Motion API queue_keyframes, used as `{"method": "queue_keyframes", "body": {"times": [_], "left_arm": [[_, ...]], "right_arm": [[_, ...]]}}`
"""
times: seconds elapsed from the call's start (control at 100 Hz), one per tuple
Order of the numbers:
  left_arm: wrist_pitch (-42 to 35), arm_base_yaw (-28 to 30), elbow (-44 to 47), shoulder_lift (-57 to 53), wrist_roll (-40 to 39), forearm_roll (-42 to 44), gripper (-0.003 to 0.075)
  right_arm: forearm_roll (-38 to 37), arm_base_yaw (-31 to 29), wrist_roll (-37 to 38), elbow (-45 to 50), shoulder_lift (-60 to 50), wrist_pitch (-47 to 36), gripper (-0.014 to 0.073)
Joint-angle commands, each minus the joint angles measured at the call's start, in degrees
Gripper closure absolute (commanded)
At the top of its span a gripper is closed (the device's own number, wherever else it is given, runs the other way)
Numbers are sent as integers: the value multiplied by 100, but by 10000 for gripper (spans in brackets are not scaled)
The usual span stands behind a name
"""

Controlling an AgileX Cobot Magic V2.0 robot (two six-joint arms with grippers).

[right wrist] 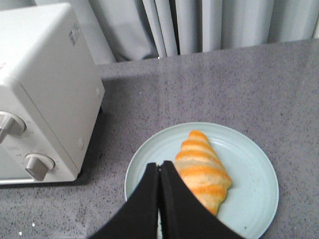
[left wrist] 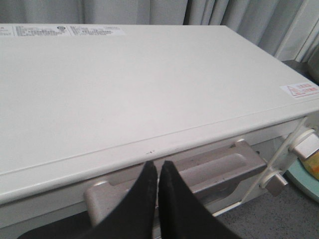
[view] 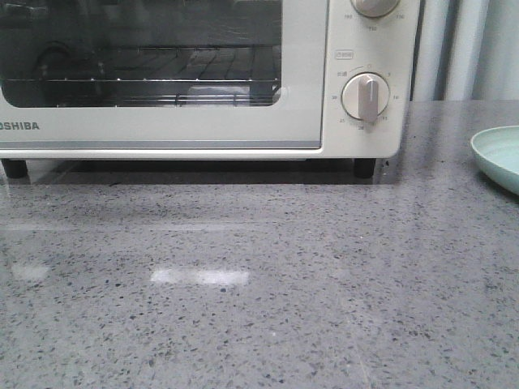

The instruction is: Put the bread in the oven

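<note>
While the oven [view: 203, 81] door stands shut: bread [right wrist: 203, 170] on pale green plate [right wrist: 249, 199], worktop [view: 259, 284] right of oven. Left gripper [left wrist: 158, 172] jaws closed, empty, at door handle [left wrist: 219, 167]; right gripper [right wrist: 159, 172] likewise over plate. Step: opening door. Next: hook handle, pull down.

Both pincers pressed closed and empty — left pincer [left wrist: 158, 172], right pincer [right wrist: 159, 172] — black fingers touching.

Soft, even light; pale glare patch on the speckled grey stone countertop [view: 200, 277], dark shadow beneath the cream-white toaster oven [view: 243, 130]
</note>
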Motion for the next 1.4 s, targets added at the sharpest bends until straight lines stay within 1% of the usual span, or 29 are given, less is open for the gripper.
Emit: {"method": "queue_keyframes", "body": {"times": [0.0,0.18,0.39,0.65,0.79,0.86,0.96,1.03,1.1,1.24,1.32,1.39], "left_arm": [[-315,-68,-244,119,-1,-196,741],[-359,-68,-244,242,-1,-196,741],[-374,-68,-244,252,9,-196,741],[76,-105,-159,252,9,-288,741],[-13,-445,287,218,9,-328,741],[-183,-659,607,164,9,-533,741],[-517,-1113,1091,-55,9,-923,741],[-595,-1473,1298,-292,9,-1127,741],[-493,-1848,1338,-594,9,-1326,741],[-571,-2530,1328,-1431,9,-1710,741],[-654,-2763,1283,-1893,9,-1739,741],[-824,-2858,1235,-2252,9,-1540,741]], "right_arm": [[17,-23,-81,-204,81,-314,664],[26,-23,-122,-464,180,-45,664],[26,-12,-174,-1199,765,403,664],[26,-12,-275,-2143,1637,750,664],[26,-12,-289,-2499,1920,754,664],[26,-12,-288,-2615,1995,754,664],[26,-12,-335,-2697,2085,764,664],[26,-12,-335,-2697,2128,751,664],[26,-12,-335,-2697,2157,763,664],[26,-12,-335,-2697,2261,804,664],[26,-12,-335,-2697,2378,823,664],[26,-12,-335,-2697,2459,866,664]]}}
